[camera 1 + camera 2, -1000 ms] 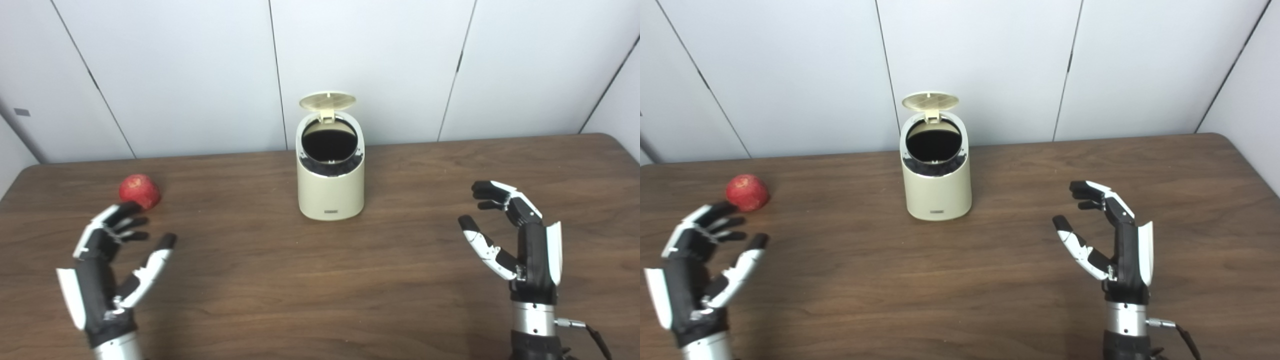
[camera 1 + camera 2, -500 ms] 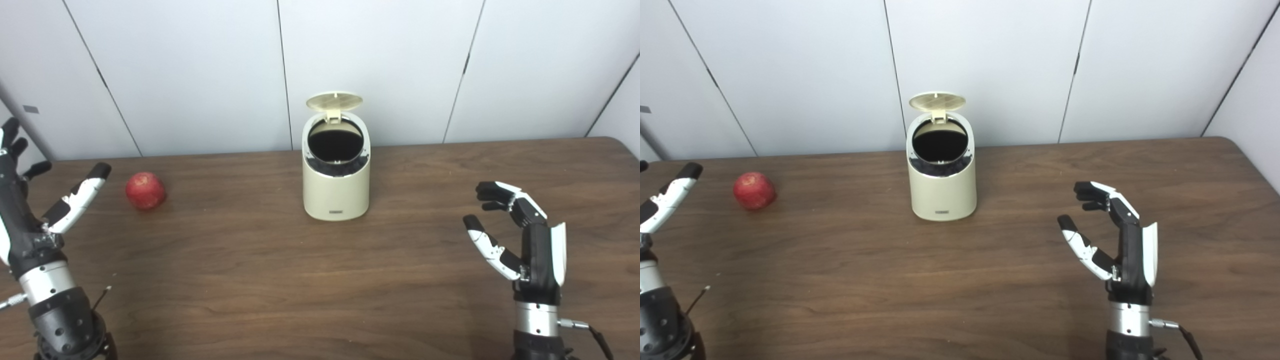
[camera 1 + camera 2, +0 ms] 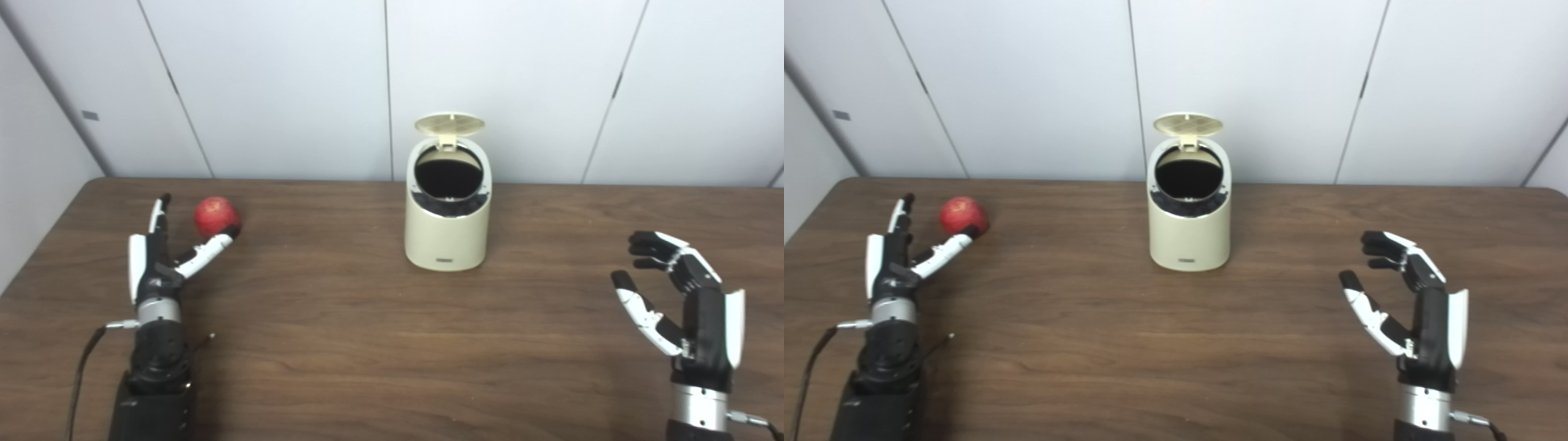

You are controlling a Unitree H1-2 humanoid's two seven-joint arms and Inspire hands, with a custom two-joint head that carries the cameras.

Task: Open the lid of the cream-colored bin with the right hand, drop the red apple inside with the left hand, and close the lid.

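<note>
The cream-colored bin (image 3: 447, 226) stands at the back middle of the table, its round lid (image 3: 449, 124) flipped up and the dark inside showing. A red apple (image 3: 215, 215) rests on the table at the left. My left hand (image 3: 160, 257) lies open just in front of and left of the apple, thumb tip at the apple's right side, fingers stretched along its left side. My right hand (image 3: 680, 294) hovers open at the front right, far from the bin, holding nothing.
The brown wooden table (image 3: 367, 343) ends at its left edge (image 3: 46, 236) near the left hand. White wall panels (image 3: 294, 86) stand right behind the bin. A thin cable (image 3: 79, 373) trails beside the left forearm.
The camera has panned left, shifting the whole picture right. My left hand has reached forward and lowered beside the apple, fingers now spread around it. The right hand holds its pose.
</note>
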